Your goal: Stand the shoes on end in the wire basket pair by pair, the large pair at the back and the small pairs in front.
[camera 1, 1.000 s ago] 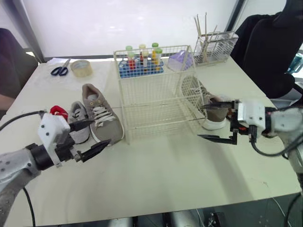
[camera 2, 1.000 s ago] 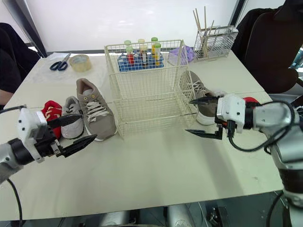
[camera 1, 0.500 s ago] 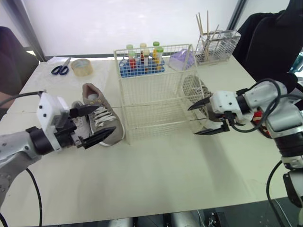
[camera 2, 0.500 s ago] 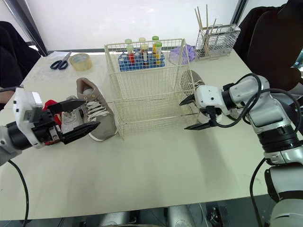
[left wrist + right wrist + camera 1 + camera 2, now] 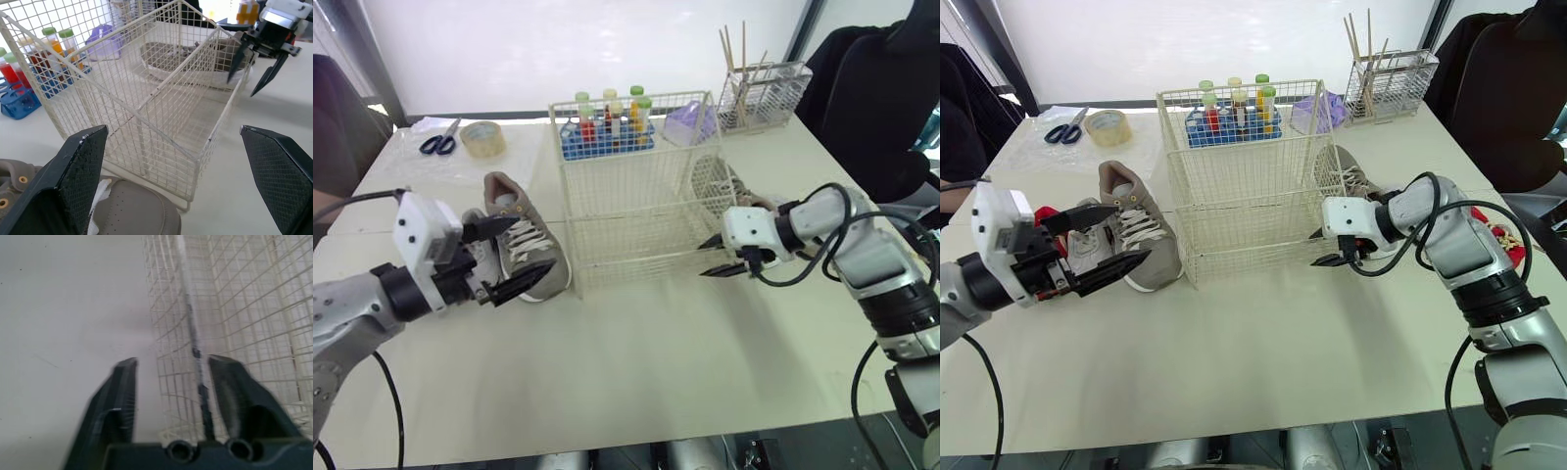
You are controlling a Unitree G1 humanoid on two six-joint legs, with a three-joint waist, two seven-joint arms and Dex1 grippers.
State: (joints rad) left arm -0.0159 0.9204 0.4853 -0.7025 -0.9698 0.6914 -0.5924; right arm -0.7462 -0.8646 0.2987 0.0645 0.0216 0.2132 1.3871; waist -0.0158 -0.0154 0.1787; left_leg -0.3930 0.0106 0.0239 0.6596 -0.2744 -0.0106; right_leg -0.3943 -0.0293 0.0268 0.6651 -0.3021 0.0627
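Observation:
The white wire basket [image 5: 636,196] stands empty at mid-table. Left of it lies a large grey shoe [image 5: 527,240], with a small grey shoe [image 5: 1087,245] and a small red shoe [image 5: 1045,217] beside it. The other large grey shoe [image 5: 729,191] lies behind the basket's right side. My left gripper [image 5: 533,247] hovers open over the left shoes, holding nothing. My right gripper [image 5: 707,257] is at the basket's front right corner. Its fingers [image 5: 120,396] stand narrowed on either side of the corner wire [image 5: 195,352], with a gap still showing.
Behind the basket stand a blue rack of test tubes [image 5: 607,127] and a purple item [image 5: 687,124]. A wire caddy with sticks [image 5: 759,88] is at the back right. Scissors [image 5: 437,145] and a tape roll [image 5: 481,139] lie back left. Something red [image 5: 1508,245] lies by my right arm.
My right gripper has moved left to the basket's front right corner and its jaws have narrowed. My left gripper has shifted right over the shoes and has stayed open.

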